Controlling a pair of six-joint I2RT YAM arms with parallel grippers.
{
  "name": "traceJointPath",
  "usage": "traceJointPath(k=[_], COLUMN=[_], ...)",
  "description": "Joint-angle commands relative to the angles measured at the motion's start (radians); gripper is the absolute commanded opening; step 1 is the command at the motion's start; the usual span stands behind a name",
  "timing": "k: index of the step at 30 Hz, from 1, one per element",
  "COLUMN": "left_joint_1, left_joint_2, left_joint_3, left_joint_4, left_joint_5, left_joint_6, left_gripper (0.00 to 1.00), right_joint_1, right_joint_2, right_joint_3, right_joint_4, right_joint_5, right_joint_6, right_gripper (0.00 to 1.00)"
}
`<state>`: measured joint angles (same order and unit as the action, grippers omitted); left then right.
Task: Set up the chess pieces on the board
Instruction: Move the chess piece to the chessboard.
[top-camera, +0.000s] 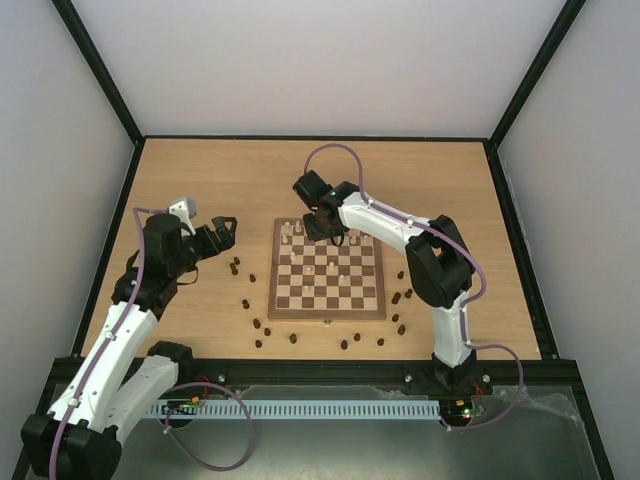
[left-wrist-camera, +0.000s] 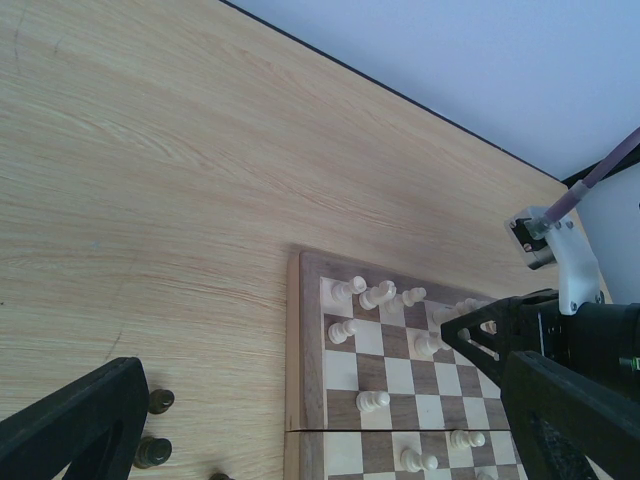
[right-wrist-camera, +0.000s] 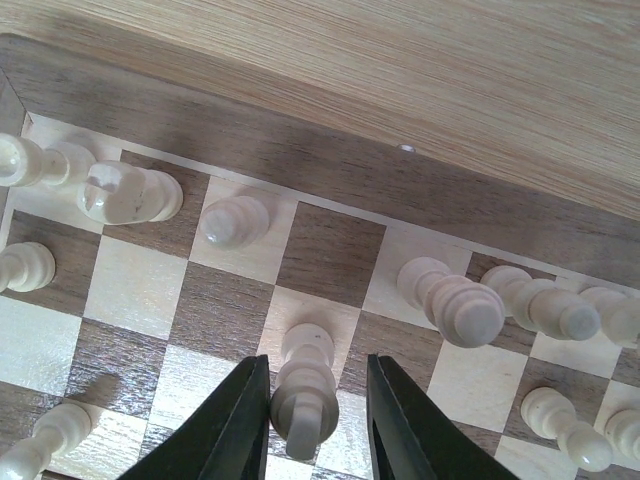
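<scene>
A pale wood-grain counter (top-camera: 200, 180) sits within plain white walls (top-camera: 320, 60) edged by black frame bars (top-camera: 100, 72). The light is soft and even. A perforated white strip (top-camera: 320, 409) lines the near edge.

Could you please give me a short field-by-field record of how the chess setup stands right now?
board: flat on the table, between the arms
cream pieces: standing on the board, mostly near its far edge
dark pieces: scattered on the table left, right and near side of the board
right gripper: jaws open, straddling one upright cream piece
left gripper: open, empty, left of the board
</scene>
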<state>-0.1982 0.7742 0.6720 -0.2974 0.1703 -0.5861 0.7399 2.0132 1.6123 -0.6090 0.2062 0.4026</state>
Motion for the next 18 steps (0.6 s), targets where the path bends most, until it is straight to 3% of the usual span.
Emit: traceJointPath(k=[1, 8, 18], left_joint_1=[-0.005, -0.005, -0.006], left_joint_2=[-0.009, -0.009, -0.007], left_joint_3=[-0.017, -0.018, -0.020], left_joint_4=[0.022, 0.024, 0.023], left_joint_5=[-0.002, -0.002, -0.003], left_joint_6=[0.005, 0.004, 0.004], left_gripper=[0.99, 1.00, 0.99], right_joint_1=[0.004, 0.004, 0.002], right_joint_2=[0.019, 0.027, 0.035], right_joint_3=[0.023, 0.024, 0.075], right_joint_4=[-0.070, -0.066, -0.077], right_joint_5=[0.015, 0.010, 0.068], right_joint_6=[-0.008, -0.011, -0.014], right_gripper=[0.28, 0.15, 0.13])
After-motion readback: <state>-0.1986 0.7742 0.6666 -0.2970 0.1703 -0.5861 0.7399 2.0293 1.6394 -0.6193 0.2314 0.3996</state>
